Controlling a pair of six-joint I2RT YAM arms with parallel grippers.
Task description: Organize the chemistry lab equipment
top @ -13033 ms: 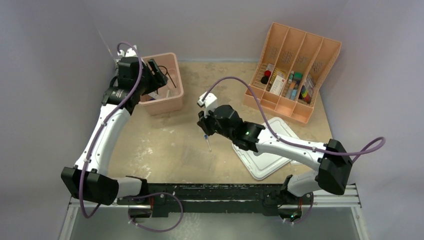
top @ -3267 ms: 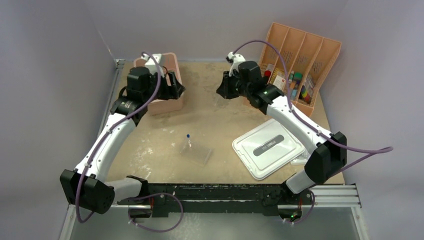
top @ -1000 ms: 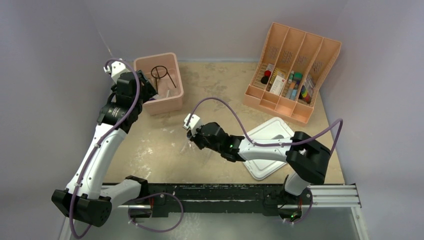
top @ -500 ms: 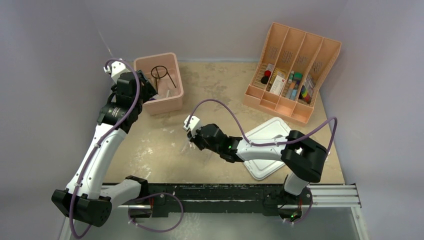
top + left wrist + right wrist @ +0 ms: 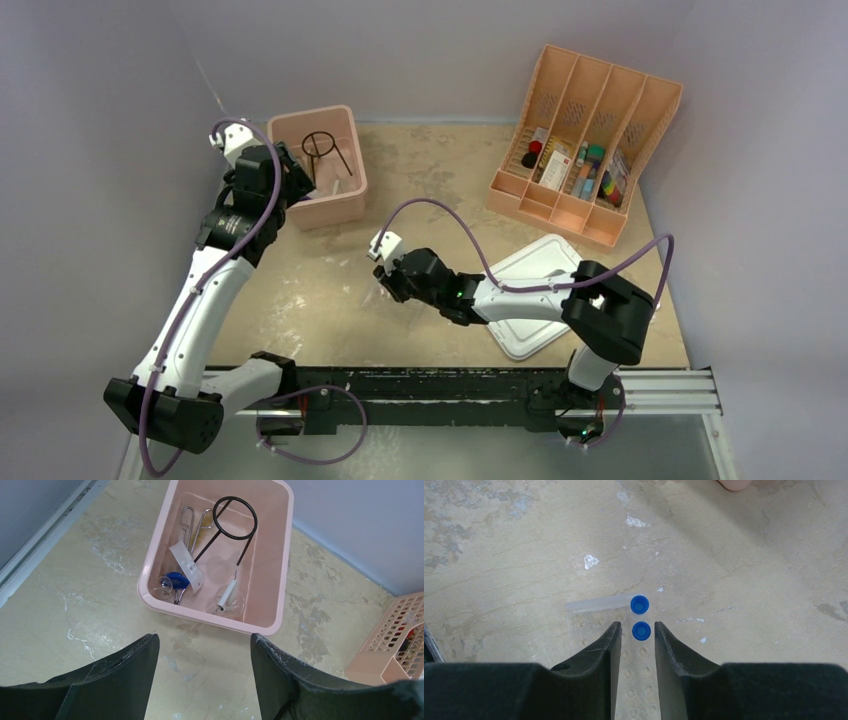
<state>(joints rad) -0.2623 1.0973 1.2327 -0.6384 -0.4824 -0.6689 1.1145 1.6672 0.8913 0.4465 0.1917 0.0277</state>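
The left hand point(image 5: 202, 680) is open, its two dark fingers spread wide and holding nothing. It hangs above the bare counter point(image 5: 450, 180). Just beyond its fingertips sits the pink bin point(image 5: 215, 622), its near rim a little ahead of the fingers. Inside the bin, the steel scissor-handled forceps point(image 5: 192, 522) lie along the far-left wall. The black wire ring on legs leans across them, hoop at the far end. The blue-based glass piece point(image 5: 172, 580) rests in the corner nearest the left finger, partly under a small white packet point(image 5: 186, 565).

Right of that, low over the middle of the counter, the right hand point(image 5: 634, 640) points down at the clear plastic tray point(image 5: 594, 625). Its fingers are parted. The blue-capped thin tubes point(image 5: 640, 630) sit in the tray, seen cap-on. One cap lies right between the fingertips, with a thin gap showing on either side, so nothing is gripped. The other cap lies just past the fingertips at the tray's far edge.

Behind that hand, partly under its forearm, lies a white lid point(image 5: 530, 305). Farther right, at the counter's back corner, is the divided organizer point(image 5: 560, 215), well apart from both hands.
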